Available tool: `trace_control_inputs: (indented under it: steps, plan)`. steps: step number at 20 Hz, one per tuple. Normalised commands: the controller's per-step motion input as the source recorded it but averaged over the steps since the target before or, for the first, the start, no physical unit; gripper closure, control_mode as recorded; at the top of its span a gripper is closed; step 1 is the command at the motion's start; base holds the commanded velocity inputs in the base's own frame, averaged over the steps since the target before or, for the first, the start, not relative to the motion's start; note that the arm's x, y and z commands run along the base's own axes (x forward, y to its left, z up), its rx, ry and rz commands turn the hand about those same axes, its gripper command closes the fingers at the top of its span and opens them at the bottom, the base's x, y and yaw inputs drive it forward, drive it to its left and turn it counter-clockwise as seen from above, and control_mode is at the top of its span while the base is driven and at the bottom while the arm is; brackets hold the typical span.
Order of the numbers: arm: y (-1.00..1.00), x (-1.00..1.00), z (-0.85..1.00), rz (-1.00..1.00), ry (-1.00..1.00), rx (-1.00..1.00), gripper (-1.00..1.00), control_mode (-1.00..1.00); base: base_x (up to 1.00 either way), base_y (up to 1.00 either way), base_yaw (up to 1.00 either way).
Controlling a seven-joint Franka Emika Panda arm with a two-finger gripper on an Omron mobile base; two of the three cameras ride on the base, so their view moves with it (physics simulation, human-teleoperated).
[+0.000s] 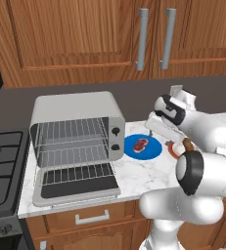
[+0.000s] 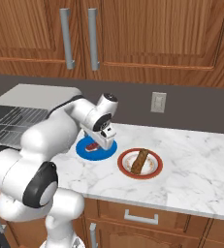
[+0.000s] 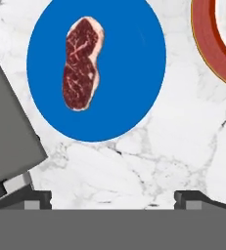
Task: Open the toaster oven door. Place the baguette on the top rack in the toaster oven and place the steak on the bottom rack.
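The light grey toaster oven [image 1: 75, 110] stands at the counter's left end. Its door [image 1: 78, 183] lies folded down flat in front. Inside, the top rack [image 1: 70, 132] and the bottom rack [image 1: 73, 155] are both bare. The red steak [image 3: 81, 63] lies on a blue plate [image 3: 129, 73] just right of the oven. The brown baguette [image 2: 139, 161] rests on a red-rimmed plate [image 2: 154, 170] further right. My gripper [image 3: 113, 197] hangs open above the marble, near the blue plate's edge, holding nothing. It also shows over that plate from the right base camera [image 2: 105, 139].
A black stove [image 1: 2, 151] adjoins the counter on the left. Wooden wall cabinets [image 1: 85, 34] hang above, and a wall outlet [image 2: 158, 102] sits on the backsplash. White marble counter [image 2: 196, 164] stretches right of the plates.
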Motion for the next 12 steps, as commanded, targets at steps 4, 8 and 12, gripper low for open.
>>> trace_control_inputs:
  steps: [4,8,12]
  plan:
    - [0.0,0.19,-0.26,0.0,-0.14,0.0,-1.0,-1.0,0.0,0.0,0.0]
    - [0.13,0.28,-0.19,-0.03,-0.06,0.0,-1.0,-1.0,0.0,0.0,0.0]
    - [0.13,0.25,-0.14,-0.08,0.01,0.0,-1.0,-1.0,0.0,0.0,0.0]
